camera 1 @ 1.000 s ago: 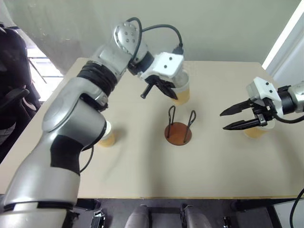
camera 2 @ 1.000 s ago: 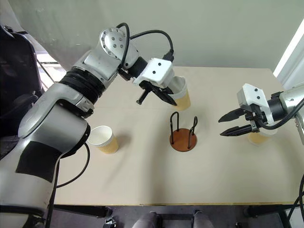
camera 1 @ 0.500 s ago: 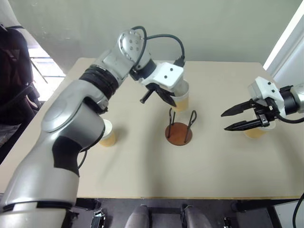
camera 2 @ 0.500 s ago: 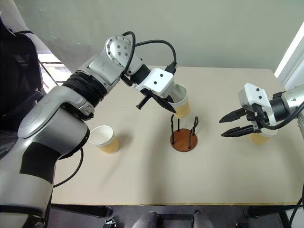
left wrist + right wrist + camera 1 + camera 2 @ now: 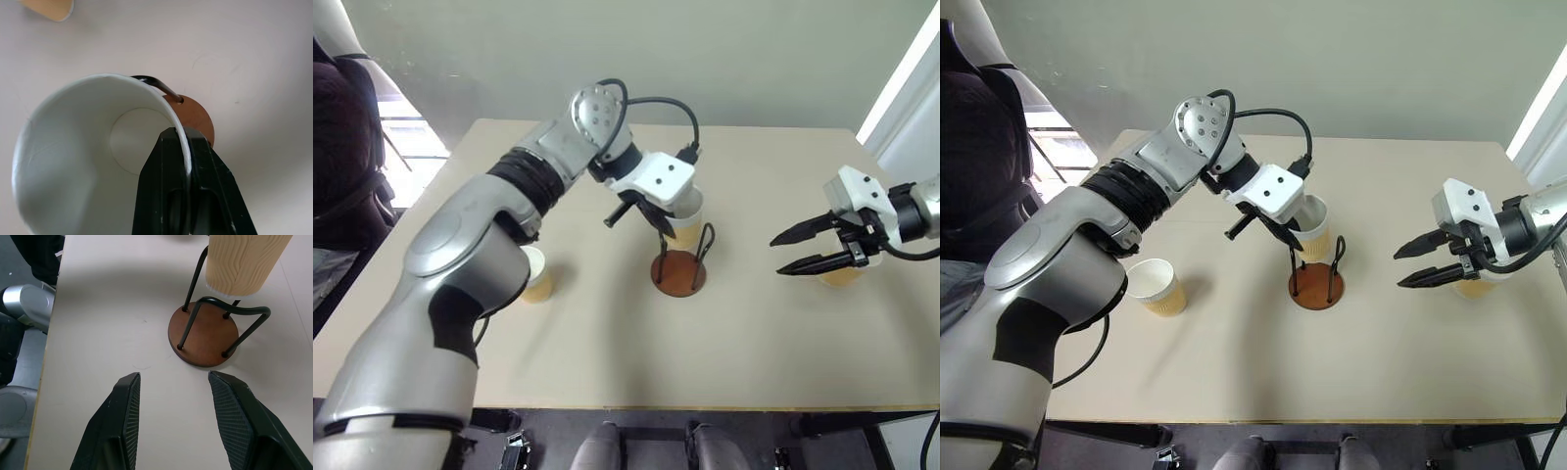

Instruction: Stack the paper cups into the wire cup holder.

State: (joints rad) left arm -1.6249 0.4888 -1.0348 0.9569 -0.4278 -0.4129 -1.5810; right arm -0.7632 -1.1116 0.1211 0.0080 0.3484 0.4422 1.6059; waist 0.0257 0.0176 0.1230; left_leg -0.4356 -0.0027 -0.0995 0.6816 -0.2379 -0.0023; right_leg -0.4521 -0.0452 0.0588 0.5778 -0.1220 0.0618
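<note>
Now | left claw (image 5: 1278,227) pinches cup (image 5: 1314,227) rim; above wire cup holder (image 5: 1316,284)

The right gripper (image 5: 171,418) shows two black ribbed fingers (image 5: 120,426) set wide apart with nothing between them, over a pale tabletop (image 5: 107,323). Beyond them stands the wire cup holder (image 5: 208,335), a rust-brown disc with two black wire loops. A ribbed, cream-yellow paper cup (image 5: 242,262) hangs just above the holder, its bottom near the tops of the loops.

Ribbed matt paper cup (image 5: 247,262); holder (image 5: 208,335), seemingly wood, black wire.
</note>
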